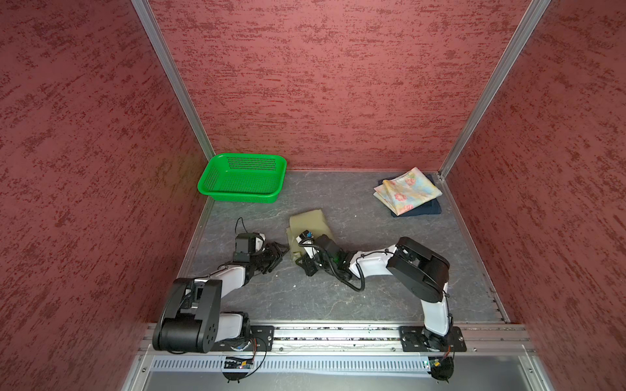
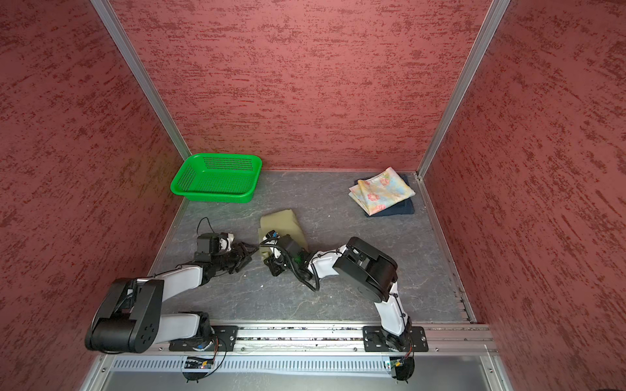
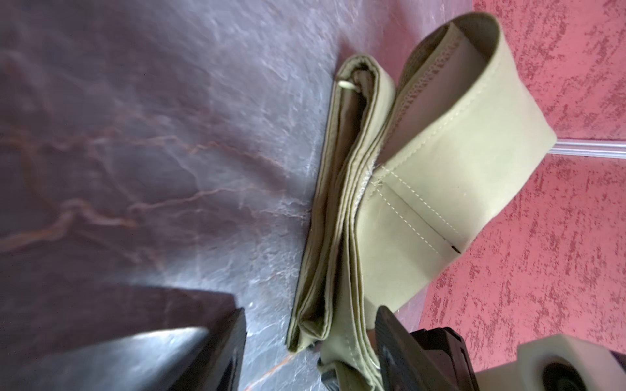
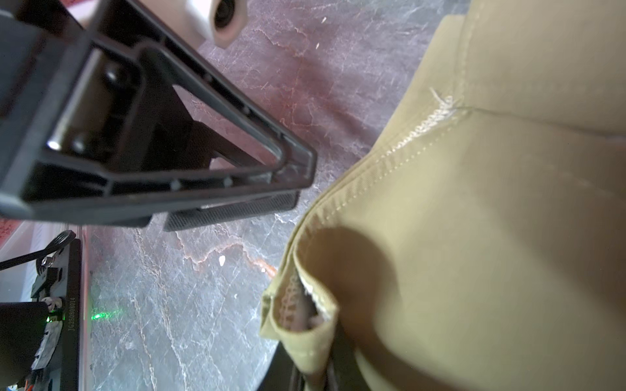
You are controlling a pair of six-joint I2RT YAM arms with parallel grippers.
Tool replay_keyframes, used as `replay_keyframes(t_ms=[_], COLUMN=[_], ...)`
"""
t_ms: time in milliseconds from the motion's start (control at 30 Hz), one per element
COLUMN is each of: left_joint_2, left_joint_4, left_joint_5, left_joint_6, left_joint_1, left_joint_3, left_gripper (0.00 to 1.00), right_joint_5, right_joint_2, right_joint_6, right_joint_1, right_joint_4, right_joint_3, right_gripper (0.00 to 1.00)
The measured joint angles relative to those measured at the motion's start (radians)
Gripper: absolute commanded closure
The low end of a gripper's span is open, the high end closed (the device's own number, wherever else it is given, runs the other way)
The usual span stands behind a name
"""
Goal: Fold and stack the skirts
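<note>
My right gripper [image 1: 300, 260] is crouching low, pinching the near edge of the plain olive-green cloth skirt [image 1: 306, 220]; my left gripper [image 1: 280, 252] is hovering beside it, fingers spread.

- I see the olive-green skirt [image 1: 306, 220] folded small near the middle of the tabletop in both top views [image 2: 279, 220]. It is plain cloth with pale stitching along the seams. In the left wrist view its lower layers lie stacked flat, while the top flap [image 3: 457, 152] curls up off them in an open loop.
- The floral skirt [image 1: 408, 189], pastel with pink blooms, lies folded in the far right corner, set askew on the denim one.
- The denim skirt [image 1: 432, 210], dark blue, lies folded flat underneath; I can only see parts of its right, near and far edges.
</note>
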Motion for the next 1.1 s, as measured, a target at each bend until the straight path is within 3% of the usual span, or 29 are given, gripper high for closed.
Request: replay_keyframes(t_ms=[200,600,767,1100], left_joint_2=[0.039,0.12,0.13,0.289], left_joint_4=[-0.045,-0.021,0.011,0.145], left_joint_5=[0.0,0.023,0.036,0.054], left_joint_6=[0.014,0.011,0.003,-0.032], left_joint_1=[0.005,-0.021,-0.041,-0.136], left_joint_3=[0.093,0.212,0.237,0.255], left_gripper=[0.43,0.7,0.74,0.77], right_joint_5=[-0.009,-0.01,-0.01,-0.01], right_joint_2=[0.001,0.006,0.006,0.006], right_joint_6=[0.01,0.023,0.026,0.031], right_joint_1=[0.0,0.0,0.0,-0.001], right_joint_4=[0.039,0.065,0.065,0.065], right_joint_3=[-0.024,-0.039,-0.039,-0.039], right_gripper=[0.86,0.85,0.85,0.85])
